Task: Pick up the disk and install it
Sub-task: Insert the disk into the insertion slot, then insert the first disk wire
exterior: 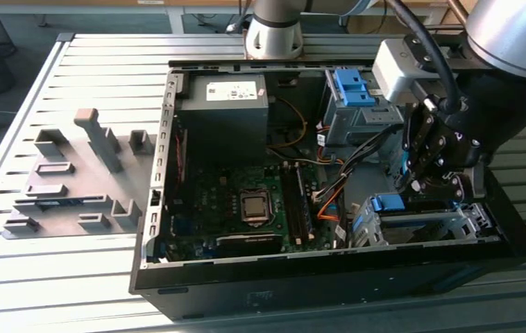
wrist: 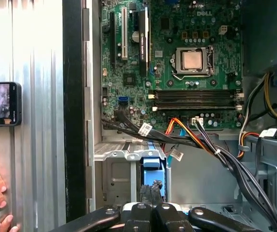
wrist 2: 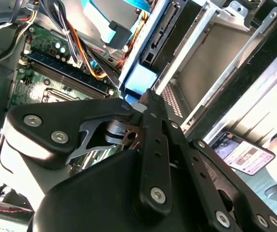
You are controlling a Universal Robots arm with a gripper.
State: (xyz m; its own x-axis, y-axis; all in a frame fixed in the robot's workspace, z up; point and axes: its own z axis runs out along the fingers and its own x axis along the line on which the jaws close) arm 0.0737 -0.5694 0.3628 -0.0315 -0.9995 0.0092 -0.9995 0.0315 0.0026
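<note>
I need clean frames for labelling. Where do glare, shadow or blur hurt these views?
Exterior view: the case interior is dim beside the bright slatted table. Second wrist view: the pincer linkage looms soft, and the frame's far edge washes out. First wrist view: evenly lit, the motherboard crisp.

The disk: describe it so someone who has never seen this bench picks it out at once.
Start at the open computer case on the slatted table. In its near corner on the exterior view's right stands a metal drive cage; the disk is the blue-framed piece in it, directly below the pincer. The other blue bracket sits farther back, beside the grey box.
</note>
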